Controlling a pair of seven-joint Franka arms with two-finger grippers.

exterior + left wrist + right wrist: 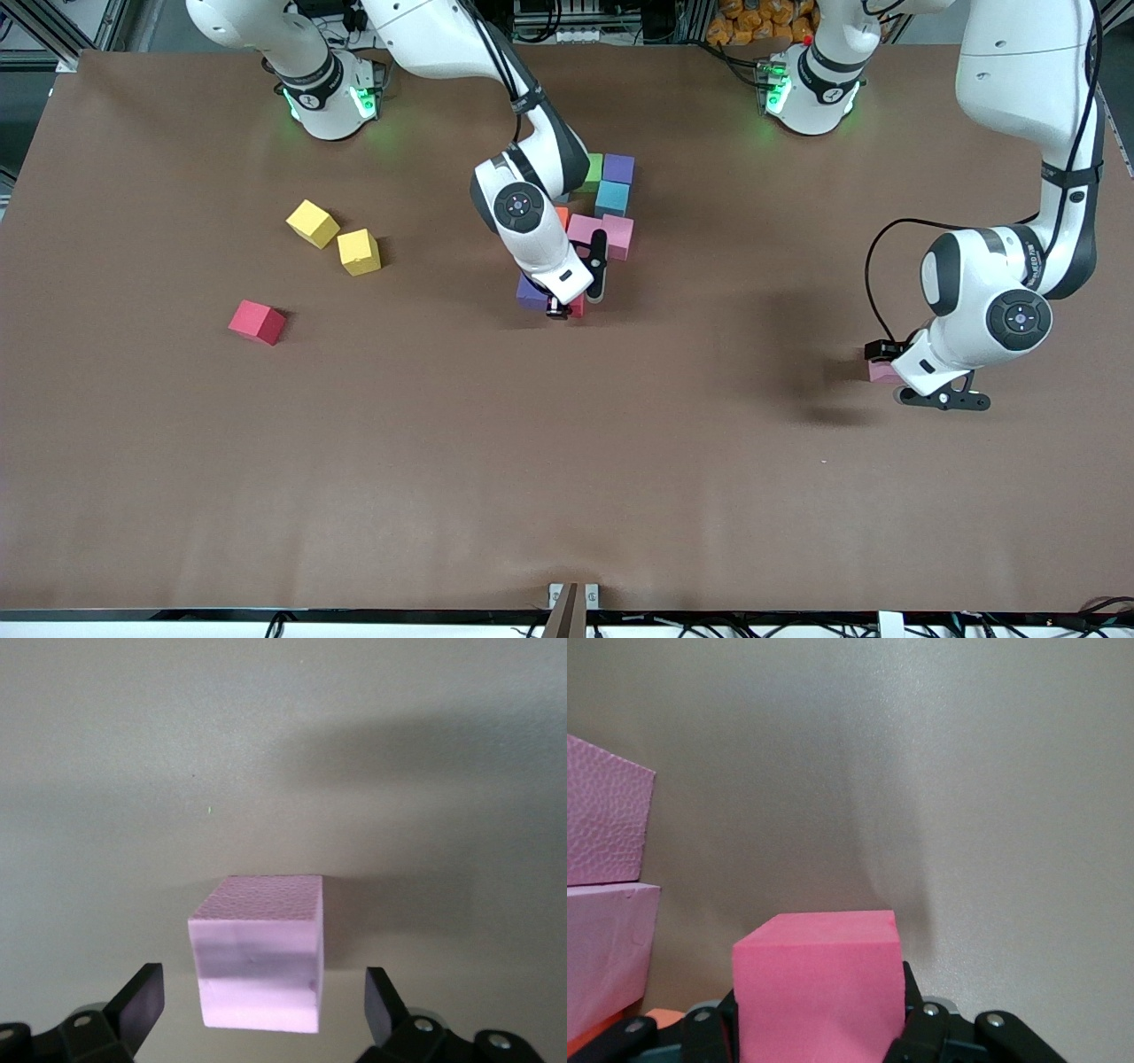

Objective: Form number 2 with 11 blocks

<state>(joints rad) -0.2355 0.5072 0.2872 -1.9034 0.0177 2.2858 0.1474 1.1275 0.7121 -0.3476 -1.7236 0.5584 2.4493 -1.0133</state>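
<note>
Two wrist views, pink cube (260, 952), deeper pink cube (818, 990)

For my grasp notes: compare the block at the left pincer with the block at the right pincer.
The pale pink block sits on the table with the left pincer open above it, fingers apart from its sides; the deeper pink block is clamped in the shut right pincer. The pale one lies alone toward the left arm's end of the table; the deeper one is at the number 2. Both are matte cubes, seemingly same-sized.
</note>
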